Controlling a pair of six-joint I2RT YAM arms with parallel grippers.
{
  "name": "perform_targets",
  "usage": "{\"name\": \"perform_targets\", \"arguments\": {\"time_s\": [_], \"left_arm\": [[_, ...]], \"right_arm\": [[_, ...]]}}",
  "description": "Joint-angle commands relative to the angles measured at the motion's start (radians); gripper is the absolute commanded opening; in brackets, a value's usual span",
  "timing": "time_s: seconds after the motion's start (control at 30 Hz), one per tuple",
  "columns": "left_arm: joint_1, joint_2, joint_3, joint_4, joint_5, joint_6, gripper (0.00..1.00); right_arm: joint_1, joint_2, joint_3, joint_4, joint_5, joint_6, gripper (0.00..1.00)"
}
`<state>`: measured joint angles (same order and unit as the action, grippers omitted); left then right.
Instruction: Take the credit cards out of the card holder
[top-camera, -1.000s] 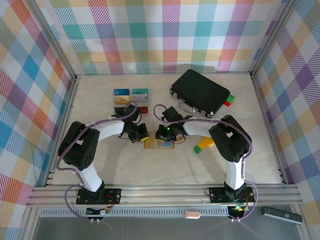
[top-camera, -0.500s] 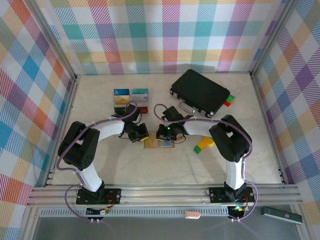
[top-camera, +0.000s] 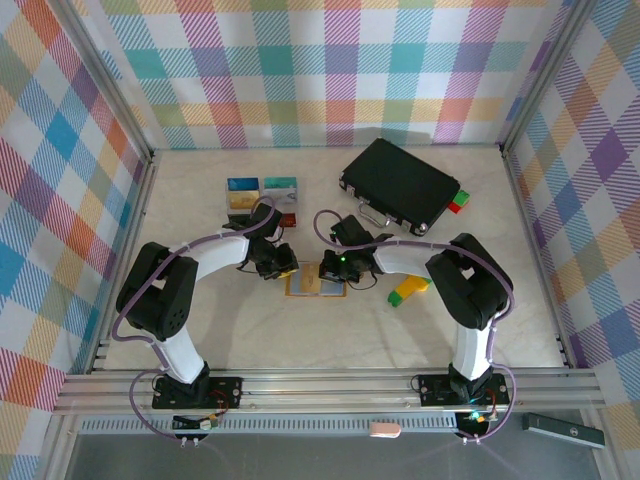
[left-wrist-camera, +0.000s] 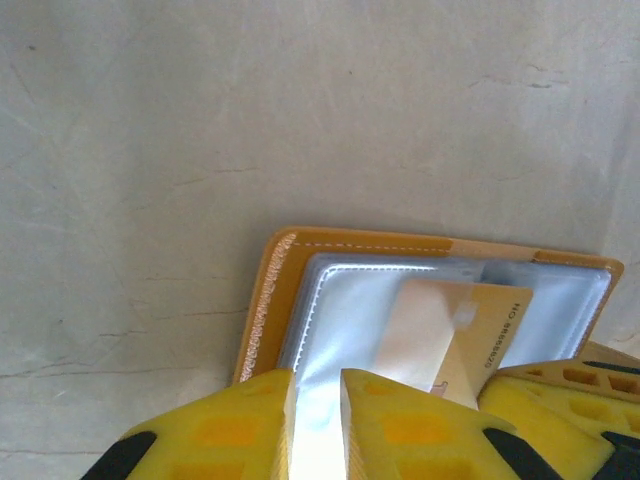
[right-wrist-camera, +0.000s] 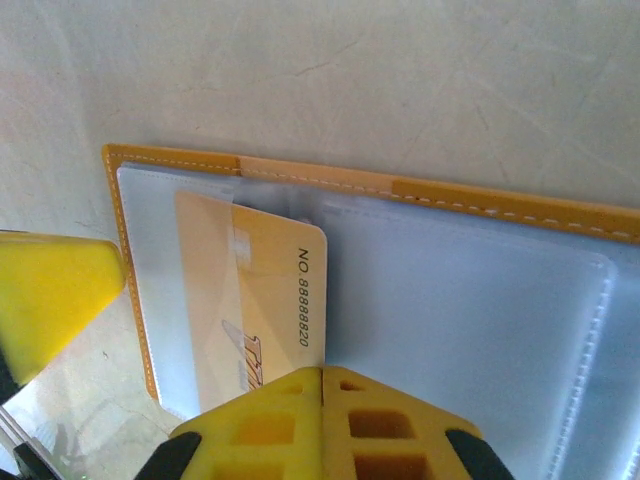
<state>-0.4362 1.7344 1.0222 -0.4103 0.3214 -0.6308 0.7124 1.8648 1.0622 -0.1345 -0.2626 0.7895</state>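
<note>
Several credit cards (top-camera: 262, 196) lie flat at the far left of the table (top-camera: 200, 320). The left pincer (left-wrist-camera: 315, 420) shows a narrow slit between its jaws at the left end of the open card holder (left-wrist-camera: 262, 300), mid-table. One gold card (right-wrist-camera: 255, 290) sits partly out of a clear pocket (right-wrist-camera: 150, 250). The right pincer (right-wrist-camera: 322, 420) is fully closed at that card's edge; a grip cannot be confirmed. The card is judged light, thin, stiff and slick. The holder is light and likely to slide. Grip the exposed edge; pin the holder.
</note>
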Motion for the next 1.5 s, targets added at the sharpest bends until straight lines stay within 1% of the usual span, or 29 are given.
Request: {"name": "perform_targets", "arguments": {"time_s": [0.0,0.1,0.2,0.37,0.43,0.53,0.9,1.13,1.33,1.37,1.4,1.47], "left_arm": [[0.0,-0.035,0.021,-0.005,0.042,0.017,0.18],[-0.011,-0.01,0.024,0.008,0.075,0.014,0.16],[-0.02,0.036,0.029,0.006,0.081,0.011,0.13],[-0.02,0.07,0.029,-0.022,0.02,0.015,0.1],[-0.019,0.08,0.025,-0.026,0.007,0.018,0.1],[-0.019,0.085,0.018,-0.026,0.002,0.016,0.08],[-0.019,0.083,0.009,-0.027,-0.01,0.016,0.07],[-0.02,0.09,0.0,-0.019,-0.011,0.013,0.05],[-0.019,0.092,-0.004,-0.022,-0.018,0.012,0.05],[-0.02,0.09,-0.003,-0.022,-0.019,0.011,0.05],[-0.019,0.089,-0.005,-0.022,-0.023,0.011,0.05],[-0.019,0.087,-0.004,-0.026,-0.03,0.011,0.05]], "right_arm": [[-0.006,-0.021,-0.001,0.022,-0.015,-0.001,0.04],[-0.009,-0.013,-0.002,0.035,-0.033,0.009,0.04],[-0.016,-0.011,-0.013,0.066,-0.059,0.024,0.04],[-0.024,-0.025,-0.05,0.179,-0.15,0.028,0.08],[-0.024,-0.026,-0.063,0.233,-0.196,0.031,0.1],[-0.025,-0.011,-0.067,0.273,-0.228,0.048,0.13],[-0.026,0.031,-0.067,0.299,-0.226,0.093,0.15],[-0.029,0.067,-0.061,0.324,-0.241,0.163,0.15],[-0.034,0.086,-0.054,0.304,-0.24,0.203,0.16],[-0.035,0.087,-0.056,0.304,-0.24,0.205,0.16],[-0.034,0.084,-0.057,0.302,-0.239,0.201,0.13],[-0.034,0.074,-0.062,0.296,-0.228,0.198,0.11]]}}
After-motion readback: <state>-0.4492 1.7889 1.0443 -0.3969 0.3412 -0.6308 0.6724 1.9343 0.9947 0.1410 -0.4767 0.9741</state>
